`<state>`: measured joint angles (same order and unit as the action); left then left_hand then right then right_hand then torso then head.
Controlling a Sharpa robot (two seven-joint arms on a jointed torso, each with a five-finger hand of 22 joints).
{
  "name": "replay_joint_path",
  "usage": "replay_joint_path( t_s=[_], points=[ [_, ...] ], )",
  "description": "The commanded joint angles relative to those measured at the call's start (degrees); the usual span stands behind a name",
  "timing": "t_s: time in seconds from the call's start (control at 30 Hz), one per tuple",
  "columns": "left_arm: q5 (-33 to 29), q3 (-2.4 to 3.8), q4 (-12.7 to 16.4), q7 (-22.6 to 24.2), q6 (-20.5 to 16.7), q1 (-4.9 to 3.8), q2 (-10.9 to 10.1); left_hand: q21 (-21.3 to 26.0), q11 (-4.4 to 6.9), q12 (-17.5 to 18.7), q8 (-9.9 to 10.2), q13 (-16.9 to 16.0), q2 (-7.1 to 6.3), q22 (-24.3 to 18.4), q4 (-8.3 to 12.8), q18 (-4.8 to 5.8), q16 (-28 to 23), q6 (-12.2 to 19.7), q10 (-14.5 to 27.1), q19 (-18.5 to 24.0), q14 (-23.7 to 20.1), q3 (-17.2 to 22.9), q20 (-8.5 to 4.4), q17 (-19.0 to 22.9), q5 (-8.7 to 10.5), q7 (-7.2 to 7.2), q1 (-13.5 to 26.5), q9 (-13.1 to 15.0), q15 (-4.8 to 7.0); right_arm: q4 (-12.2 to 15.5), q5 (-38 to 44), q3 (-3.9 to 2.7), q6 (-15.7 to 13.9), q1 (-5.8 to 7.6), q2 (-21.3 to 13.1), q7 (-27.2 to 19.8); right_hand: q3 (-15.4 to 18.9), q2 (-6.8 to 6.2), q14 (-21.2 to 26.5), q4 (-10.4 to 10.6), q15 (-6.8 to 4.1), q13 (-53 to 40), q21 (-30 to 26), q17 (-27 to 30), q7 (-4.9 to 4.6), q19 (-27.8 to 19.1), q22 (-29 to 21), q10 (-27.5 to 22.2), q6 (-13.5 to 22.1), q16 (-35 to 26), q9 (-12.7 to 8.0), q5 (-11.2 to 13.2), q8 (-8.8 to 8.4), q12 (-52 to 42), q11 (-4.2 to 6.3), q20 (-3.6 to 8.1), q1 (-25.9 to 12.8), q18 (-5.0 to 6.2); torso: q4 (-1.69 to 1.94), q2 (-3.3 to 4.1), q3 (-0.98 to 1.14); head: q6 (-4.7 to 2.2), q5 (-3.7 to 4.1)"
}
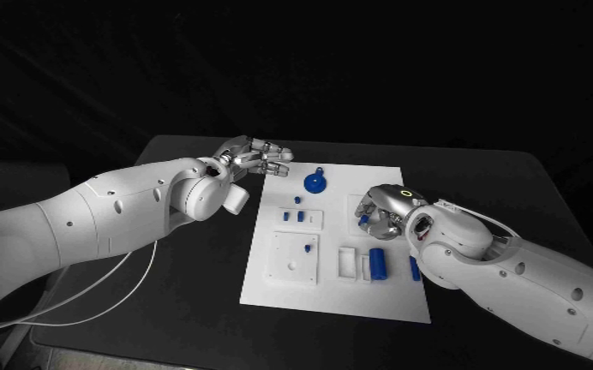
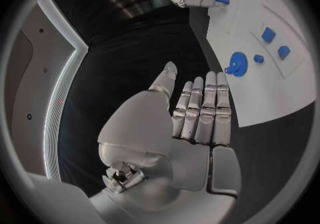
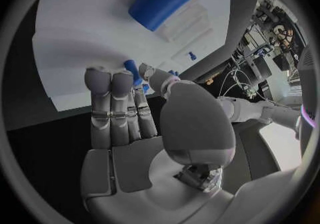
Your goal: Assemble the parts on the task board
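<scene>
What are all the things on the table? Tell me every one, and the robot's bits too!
task board: one, white, lying flat in the middle of the black table.
gear part: one, blue, round with a small tab, on the board's far end near the left hand.
small pegs: a few, blue, standing on a raised white block near the board's middle.
cylinder: one, blue, lying beside a holder on the board's near side.
small part: one, blue, pinched at the right hand's fingertips.
table: one, black, under everything.
cable: one, white, trailing across the table under the left arm.
left hand: one, silver, fingers apart, holding nothing, at the board's far left corner.
right hand: one, silver, over the board's right side.
</scene>
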<state>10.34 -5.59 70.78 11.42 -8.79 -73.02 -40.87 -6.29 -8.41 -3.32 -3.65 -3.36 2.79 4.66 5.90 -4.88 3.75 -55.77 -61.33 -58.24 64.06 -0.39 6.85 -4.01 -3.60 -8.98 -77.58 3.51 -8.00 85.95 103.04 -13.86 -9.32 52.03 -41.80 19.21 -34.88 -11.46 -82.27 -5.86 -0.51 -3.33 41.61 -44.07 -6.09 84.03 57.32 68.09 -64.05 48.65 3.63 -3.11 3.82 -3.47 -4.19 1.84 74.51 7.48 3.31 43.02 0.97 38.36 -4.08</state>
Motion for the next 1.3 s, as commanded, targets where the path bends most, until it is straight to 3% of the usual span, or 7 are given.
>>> replay_joint_path(
  t_s=[0.03, 0.43, 0.67, 0.77, 1.0, 1.1, 1.3],
  points=[
    [-0.42, 0.05, 0.07, 0.1, 1.07, -0.01, 0.02, -0.37, -0.09, -0.04, 0.14, -0.09, 0.19, -0.07, -0.12, 0.83, -0.2, -0.17, 0.29, 0.06, -0.2, 0.03, 0.22, -0.03, -0.24, 0.05, -0.29, 0.02, 0.14, -0.04, 1.36, 0.06, 1.54, -0.02, 0.06, 0.15, -0.47, 0.17, 0.07, -0.13, -0.26, -0.03, -0.16, -0.08, -0.01, 2.69, -0.02, 0.28, -0.43, -0.16, 0.0, 0.23, -0.26, 0.04, 0.01, 0.32, -0.6, 0.23, -0.05, 0.0, 0.02, 0.1, 0.0],
    [-0.34, 0.06, 0.12, 0.05, 1.22, -0.01, -0.09, -0.38, -0.08, -0.05, 0.13, -0.09, 0.31, -0.07, -0.16, 0.83, -0.2, -0.22, 0.3, 0.08, -0.21, 0.08, 0.23, -0.04, -0.26, 0.08, -0.35, 0.02, 0.14, -0.1, 1.64, 0.15, 0.87, -0.04, 0.1, -0.75, -2.27, 1.89, 0.64, -1.09, -0.55, -0.08, -0.51, -0.11, 0.28, 2.14, 0.07, 2.86, -2.65, -0.43, 0.1, 0.35, -0.08, 0.0, 0.7, 0.45, 0.47, -0.21, 0.03, 0.01, 0.01, 0.19, 0.14],
    [-0.34, 0.06, 0.12, 0.06, 1.27, -0.01, -0.13, -0.38, -0.08, -0.05, 0.13, -0.09, 0.31, -0.07, -0.16, 0.83, -0.2, -0.22, 0.3, 0.08, -0.21, 0.08, 0.23, -0.04, -0.26, 0.08, -0.35, 0.02, 0.14, 0.1, 2.47, 0.16, -1.8, -0.05, 0.15, -1.61, -1.29, 3.56, 0.92, -2.49, -2.1, -0.34, 2.39, -0.73, 1.54, 1.95, 2.68, 9.21, -7.9, -0.24, 0.71, 0.36, 0.58, -0.53, 2.73, 1.87, 1.98, -1.12, 0.03, 0.0, 0.0, 0.3, 0.17],
    [-0.34, 0.06, 0.1, 0.07, 1.28, -0.01, -0.13, -0.38, -0.08, -0.05, 0.13, -0.09, 0.31, -0.07, -0.16, 0.83, -0.2, -0.22, 0.3, 0.08, -0.21, 0.08, 0.23, -0.04, -0.26, 0.08, -0.35, 0.02, 0.14, 0.15, 2.92, 0.16, -3.02, -0.06, 0.19, -1.64, -1.01, 4.04, 0.89, -3.25, -2.39, -0.31, 3.15, -1.1, 1.62, 1.5, 3.95, 10.0, -8.77, -0.43, 0.49, 0.36, -0.17, -0.08, 2.91, 2.52, 1.7, -1.85, 0.02, 0.01, 0.01, 0.32, 0.18],
    [-0.34, 0.06, -0.11, 0.13, 1.3, -0.01, 0.05, -0.38, -0.08, -0.05, 0.13, -0.09, 0.31, -0.07, -0.16, 0.83, -0.2, -0.22, 0.3, 0.08, -0.21, 0.08, 0.23, -0.04, -0.26, 0.08, -0.35, 0.02, 0.14, -0.68, 1.61, 0.07, -4.5, -0.06, 0.17, -2.03, -1.54, 4.48, 0.64, -3.71, -2.57, -0.3, 3.83, -1.43, 1.72, 1.47, 5.42, 10.37, -9.01, -1.01, 0.47, 0.37, -0.14, -0.06, 3.01, 2.76, 1.42, -1.95, 0.14, -0.07, 0.04, 0.34, -0.29],
    [-0.34, 0.06, -0.22, 0.12, 1.29, -0.01, 0.05, -0.38, -0.08, -0.05, 0.13, -0.09, 0.31, -0.07, -0.16, 0.83, -0.2, -0.22, 0.3, 0.08, -0.21, 0.08, 0.23, -0.04, -0.26, 0.08, -0.35, 0.02, 0.14, -0.54, -1.44, -0.62, -4.06, -0.06, 0.09, -3.13, -1.69, 4.44, 0.51, -3.82, -2.69, -0.3, 3.8, -1.59, 1.76, 1.55, 5.93, 10.49, -9.13, -1.32, 0.48, 0.38, -0.14, -0.06, 3.07, 2.87, 1.2, -1.89, 0.14, -0.04, 0.07, 0.34, -0.53],
    [-0.34, 0.05, -0.59, 0.17, 1.12, -0.01, 0.09, -0.38, -0.08, -0.05, 0.13, -0.09, 0.31, -0.07, -0.16, 0.83, -0.2, -0.22, 0.3, 0.08, -0.21, 0.08, 0.23, -0.04, -0.26, 0.08, -0.35, 0.02, 0.14, 0.86, -7.37, -3.67, -3.37, -0.06, -0.2, -4.28, -1.35, 4.79, 0.43, -4.23, -2.79, -0.3, 3.04, -1.91, 1.75, 1.69, 6.25, 10.39, -9.01, -1.67, 0.46, 0.37, -0.15, -0.07, 3.09, 2.95, 1.05, -1.78, 0.18, -0.06, 0.1, 0.41, -0.87]
  ],
)
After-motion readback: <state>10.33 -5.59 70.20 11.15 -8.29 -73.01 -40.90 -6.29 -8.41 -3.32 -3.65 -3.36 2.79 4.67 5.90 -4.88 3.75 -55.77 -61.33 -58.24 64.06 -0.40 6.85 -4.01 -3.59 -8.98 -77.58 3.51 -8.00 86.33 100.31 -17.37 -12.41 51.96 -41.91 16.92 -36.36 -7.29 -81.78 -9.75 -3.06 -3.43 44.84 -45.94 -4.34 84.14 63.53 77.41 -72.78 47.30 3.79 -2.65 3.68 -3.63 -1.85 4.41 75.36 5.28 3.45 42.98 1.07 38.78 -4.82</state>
